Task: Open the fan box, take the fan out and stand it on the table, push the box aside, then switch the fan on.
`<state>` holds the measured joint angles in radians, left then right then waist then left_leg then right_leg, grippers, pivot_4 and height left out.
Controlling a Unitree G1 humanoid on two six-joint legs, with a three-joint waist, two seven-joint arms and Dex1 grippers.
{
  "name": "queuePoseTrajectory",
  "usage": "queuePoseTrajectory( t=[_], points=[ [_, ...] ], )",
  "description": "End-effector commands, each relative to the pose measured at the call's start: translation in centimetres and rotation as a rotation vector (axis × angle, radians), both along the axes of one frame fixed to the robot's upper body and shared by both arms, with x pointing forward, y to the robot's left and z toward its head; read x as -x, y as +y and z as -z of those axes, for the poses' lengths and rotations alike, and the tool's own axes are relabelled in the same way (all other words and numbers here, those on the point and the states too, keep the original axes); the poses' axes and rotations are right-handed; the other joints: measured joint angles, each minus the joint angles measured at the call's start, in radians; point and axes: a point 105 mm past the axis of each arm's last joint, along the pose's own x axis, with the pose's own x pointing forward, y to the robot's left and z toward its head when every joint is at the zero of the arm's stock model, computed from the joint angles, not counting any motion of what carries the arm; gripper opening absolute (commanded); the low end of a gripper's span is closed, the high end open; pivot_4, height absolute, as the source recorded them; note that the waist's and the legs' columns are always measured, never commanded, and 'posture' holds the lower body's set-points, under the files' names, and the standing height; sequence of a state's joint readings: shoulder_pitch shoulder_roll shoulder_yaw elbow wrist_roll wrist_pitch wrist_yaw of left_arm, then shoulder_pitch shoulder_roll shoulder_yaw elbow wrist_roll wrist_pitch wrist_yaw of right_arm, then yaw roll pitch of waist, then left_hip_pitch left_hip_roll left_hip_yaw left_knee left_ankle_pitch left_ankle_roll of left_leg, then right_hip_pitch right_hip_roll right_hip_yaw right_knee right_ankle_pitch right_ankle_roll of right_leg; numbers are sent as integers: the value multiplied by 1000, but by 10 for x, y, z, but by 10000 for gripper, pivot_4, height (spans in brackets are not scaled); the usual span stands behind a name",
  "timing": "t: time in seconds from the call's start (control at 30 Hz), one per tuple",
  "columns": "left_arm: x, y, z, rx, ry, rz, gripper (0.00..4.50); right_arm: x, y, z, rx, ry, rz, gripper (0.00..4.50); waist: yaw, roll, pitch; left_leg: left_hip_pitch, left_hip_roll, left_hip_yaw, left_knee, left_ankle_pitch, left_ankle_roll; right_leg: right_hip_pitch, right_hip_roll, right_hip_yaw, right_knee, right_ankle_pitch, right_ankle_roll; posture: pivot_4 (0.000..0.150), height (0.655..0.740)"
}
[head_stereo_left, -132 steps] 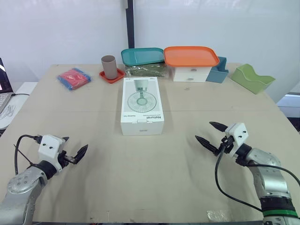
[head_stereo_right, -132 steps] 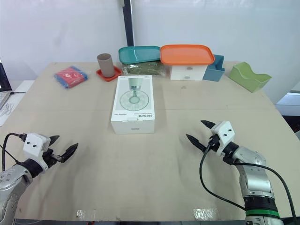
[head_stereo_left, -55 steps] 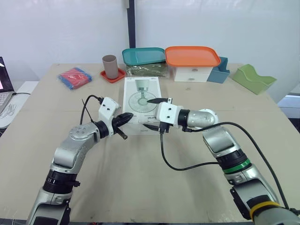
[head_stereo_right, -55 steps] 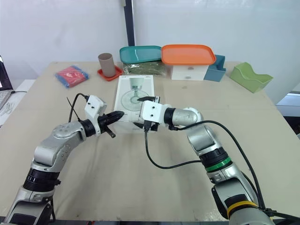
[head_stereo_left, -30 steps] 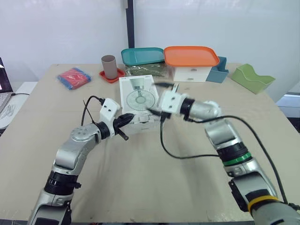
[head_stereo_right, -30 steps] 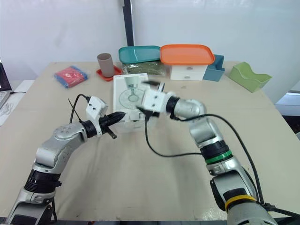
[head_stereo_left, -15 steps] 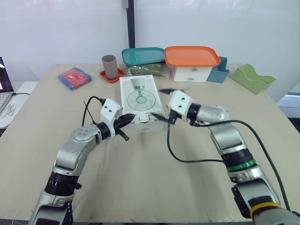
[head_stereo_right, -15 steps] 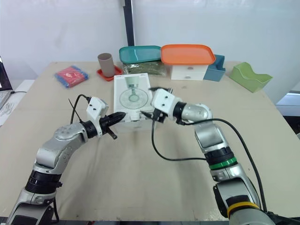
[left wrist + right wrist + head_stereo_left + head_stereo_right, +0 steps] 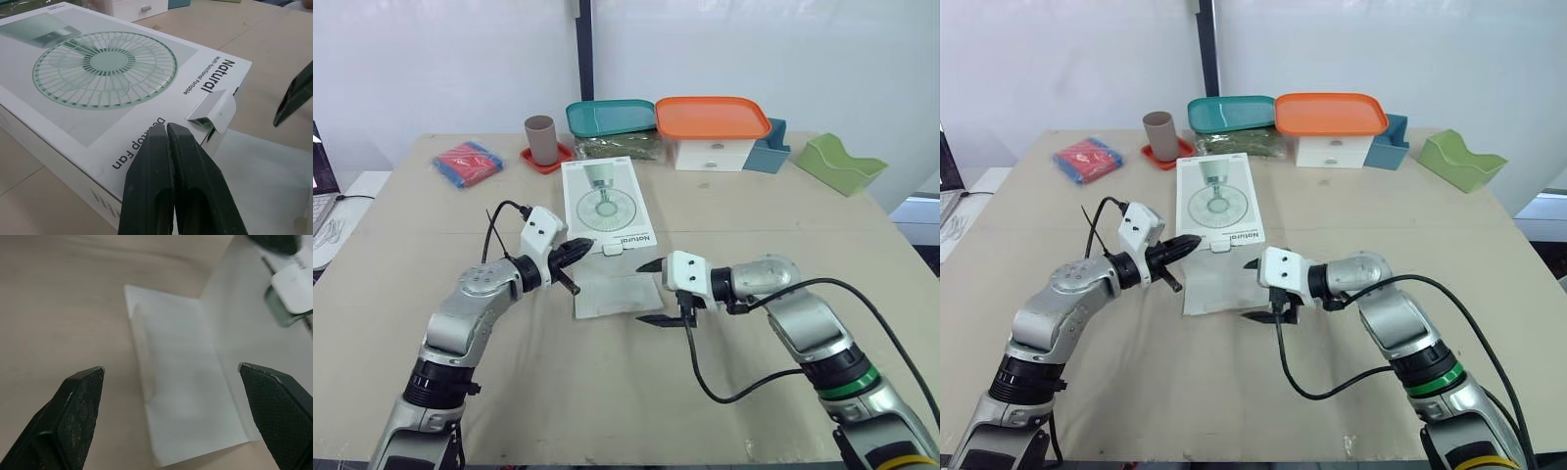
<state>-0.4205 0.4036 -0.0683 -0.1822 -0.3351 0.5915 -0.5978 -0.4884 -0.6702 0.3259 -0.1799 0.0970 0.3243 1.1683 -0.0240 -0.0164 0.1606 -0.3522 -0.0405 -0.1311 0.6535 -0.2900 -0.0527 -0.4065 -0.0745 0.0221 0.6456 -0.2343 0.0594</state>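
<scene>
Fan box is laid flat near the ctr of the table, printed face up, w/ its long axis run straight away from the robot. The near end is opened: the end flap is folded down flat on the table toward the robot, and a small tuck tab is left sticking up at the top edge. The mouth is thus faced toward the robot. The fan is hidden inside, judged not yet taken out.

Left gripper: fingers pressed together, nothing pinched, tips set at the box's near left top edge, apparently touching, i.e. placed as a brace.

Right gripper: fingers spread wide, one above the other, held just off the flap's right edge w/ tips pointed left across the flap. In the right wrist view the flap is framed btw. the two fingers.

Judgement: the fan has to be drawn out along the long axis, toward the robot. The right gripper is the nearer to the mouth but is pointed across that axis, not into it. A turn toward the far side is prob. needed before the mouth can be entered, w/ the box held back by the left gripper.
</scene>
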Motion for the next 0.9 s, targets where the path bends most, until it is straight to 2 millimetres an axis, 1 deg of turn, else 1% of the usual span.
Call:
queuePoseTrajectory(
  t=[0.03,0.1,0.23,0.37,0.47,0.53,0.67,0.77,0.9],
  points=[
    [1,6,18,-26,73,-18,1164,15,-1,-1,18,50,-61,45000,-1,0,0,0,0,0,0,0,0,0,0,0,0,0,0,1500,7400],
    [2,6,18,-26,73,-19,1164,17,-2,-2,0,72,-51,45000,-1,0,0,0,0,0,0,0,0,0,0,0,0,0,0,1500,7400],
    [2,7,18,-24,75,-21,1164,3,-6,-15,-188,152,95,45000,-1,0,0,0,0,0,0,0,0,0,0,0,0,0,0,1500,7400],
    [0,9,16,-9,76,-29,1164,-11,-25,-12,-235,195,234,45000,1,0,0,0,0,0,0,0,0,0,0,0,0,0,0,1500,7400],
    [0,10,13,20,83,-32,1164,-23,-33,-14,-286,203,331,45000,-1,0,0,0,0,0,0,0,0,0,0,0,0,0,0,1500,7400],
    [-1,11,12,21,84,-33,1164,-27,-35,-12,-306,211,367,45000,-1,0,0,0,0,0,0,0,0,0,0,0,0,0,0,1500,7400],
    [-2,11,11,22,82,-36,1164,-36,-31,-10,-380,255,443,45000,-1,0,0,0,0,0,0,0,0,0,0,0,0,0,0,1500,7400],
    [-2,10,11,22,79,-33,1164,-35,-20,-7,-412,290,439,45000,-1,0,0,0,0,0,0,0,0,0,0,0,0,0,0,1500,7400],
    [-1,7,10,20,74,-28,1164,-35,-12,1,-393,291,435,45000,-1,0,0,0,0,0,0,0,0,0,0,0,0,0,0,1500,7400]
  ],
)
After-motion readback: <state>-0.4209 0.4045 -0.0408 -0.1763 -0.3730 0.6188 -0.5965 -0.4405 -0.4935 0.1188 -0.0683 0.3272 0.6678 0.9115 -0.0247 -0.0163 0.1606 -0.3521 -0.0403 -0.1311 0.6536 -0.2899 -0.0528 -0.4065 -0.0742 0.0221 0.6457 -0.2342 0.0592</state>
